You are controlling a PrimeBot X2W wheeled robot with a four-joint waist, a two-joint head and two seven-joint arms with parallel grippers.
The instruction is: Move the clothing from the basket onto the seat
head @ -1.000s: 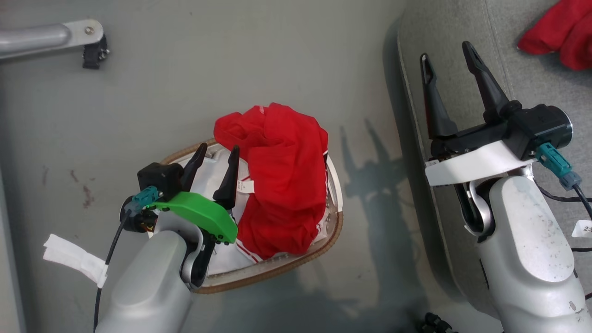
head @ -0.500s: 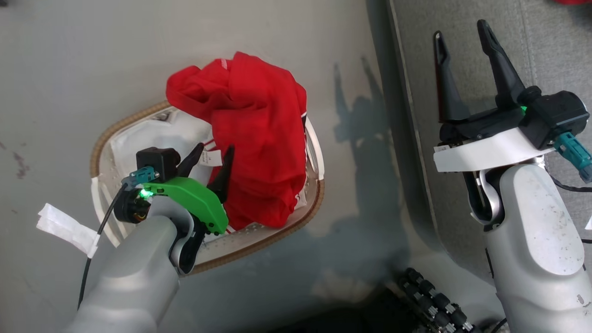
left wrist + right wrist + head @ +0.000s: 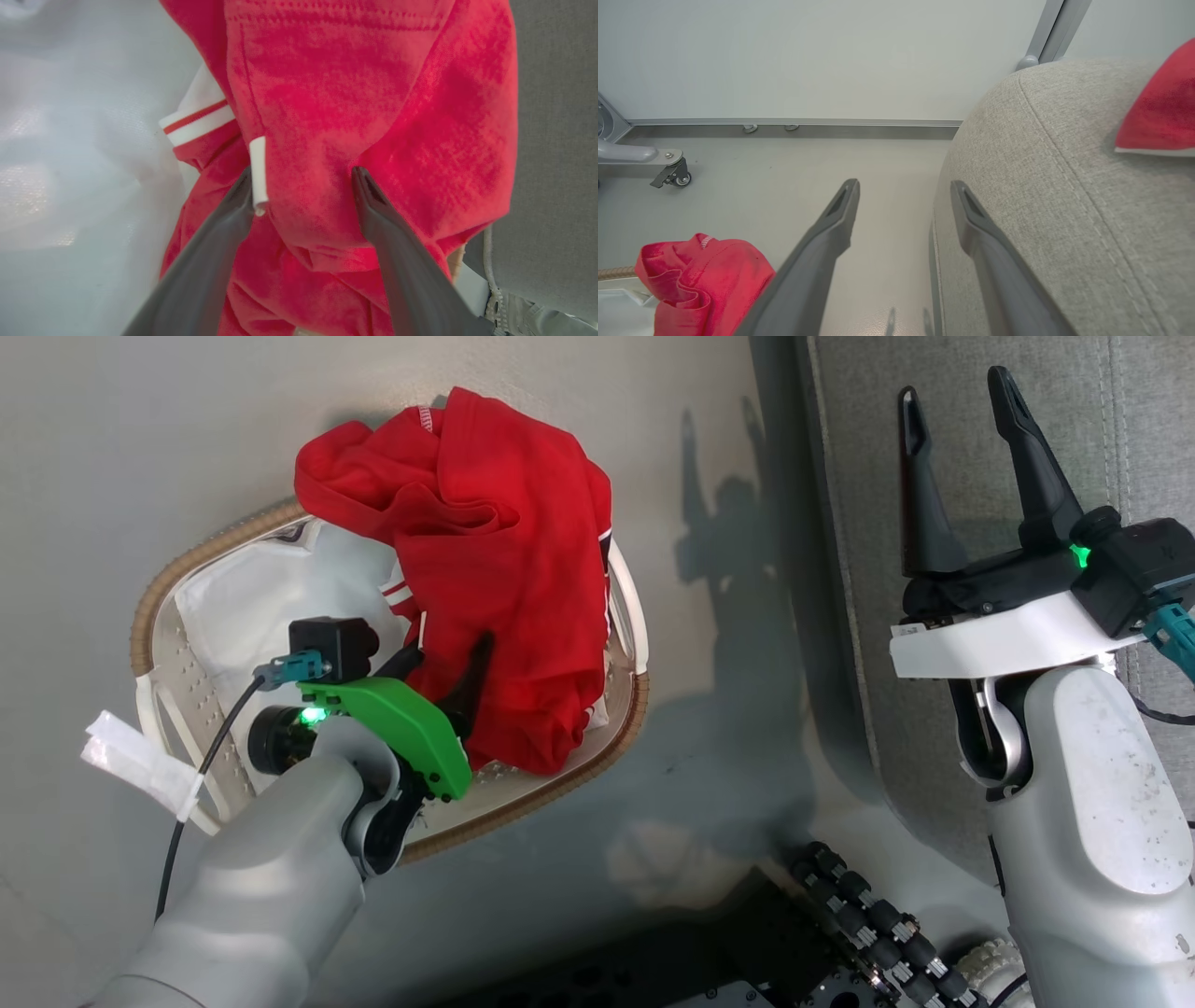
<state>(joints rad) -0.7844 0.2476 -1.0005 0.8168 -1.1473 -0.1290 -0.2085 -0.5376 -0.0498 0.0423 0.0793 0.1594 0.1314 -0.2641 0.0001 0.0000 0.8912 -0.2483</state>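
Left gripper's (image 3: 448, 649) wide jaws straddle a fold of clothing (image 3: 504, 551) in the basket (image 3: 140, 625), ready to pinch; right gripper's (image 3: 954, 387) gape empty.

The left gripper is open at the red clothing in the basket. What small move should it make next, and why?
Probably close the left gripper. Its jaws stand open with a fold of the red clothing bulging between them, and the pile lies in the basket, not yet on the seat. Closing should pinch that fold for lifting.
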